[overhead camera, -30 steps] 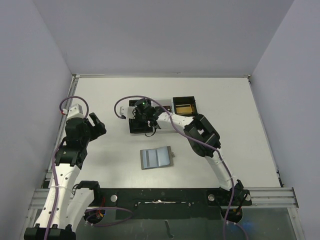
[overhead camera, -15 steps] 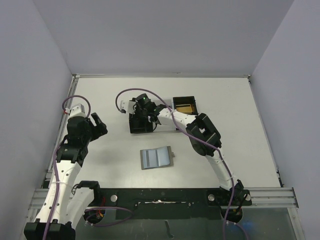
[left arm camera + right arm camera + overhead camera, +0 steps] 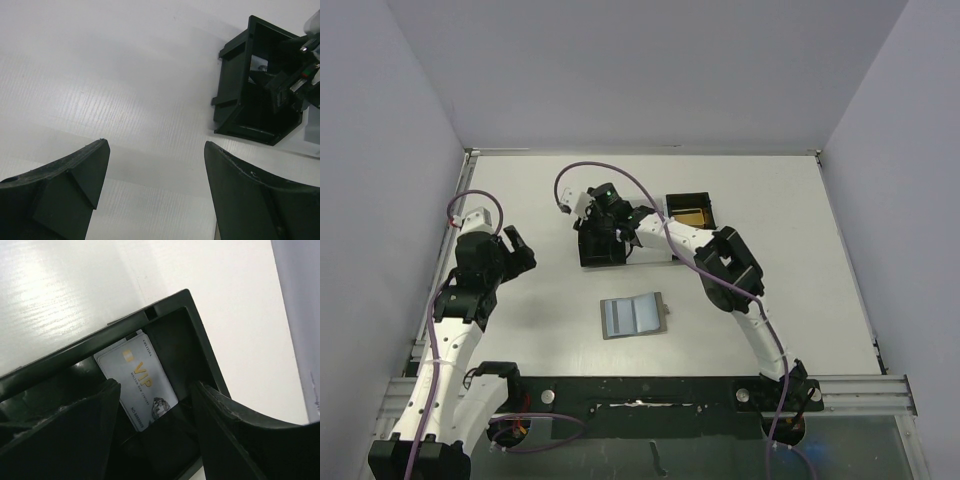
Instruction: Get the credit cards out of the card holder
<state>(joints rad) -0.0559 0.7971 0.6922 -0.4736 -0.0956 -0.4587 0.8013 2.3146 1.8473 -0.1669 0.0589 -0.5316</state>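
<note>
In the top view, the card holder (image 3: 635, 316) is seen lying open and flat on the white table (image 3: 770, 200), near the front edge and between the two arms, with its two grey-blue pocket panels facing up. Nothing is touching it. Whether any card sits in its pockets cannot be told from this height. Behind it a black tray (image 3: 588, 258) is set, and a yellowish flat item (image 3: 688, 216) is seen in its right-hand compartment. The right gripper (image 3: 605, 218) is held over the tray's left-hand compartment, whose contents are hidden by it. The left gripper (image 3: 517, 254) is held above bare table, well left of the tray and apart from the holder.

In the left wrist view, the two dark fingers (image 3: 60, 185) are seen spread wide with only white table between them. Nothing is held. The black tray is seen at the upper right, with parts of the right gripper inside it.

In the right wrist view, the jaws are parted and nothing is clamped between them. A silvery credit card (image 3: 137, 387) with gold "VIP" lettering is seen lying in the tray compartment beyond the fingertips. The edge of a second card is shown just beneath it.
</note>
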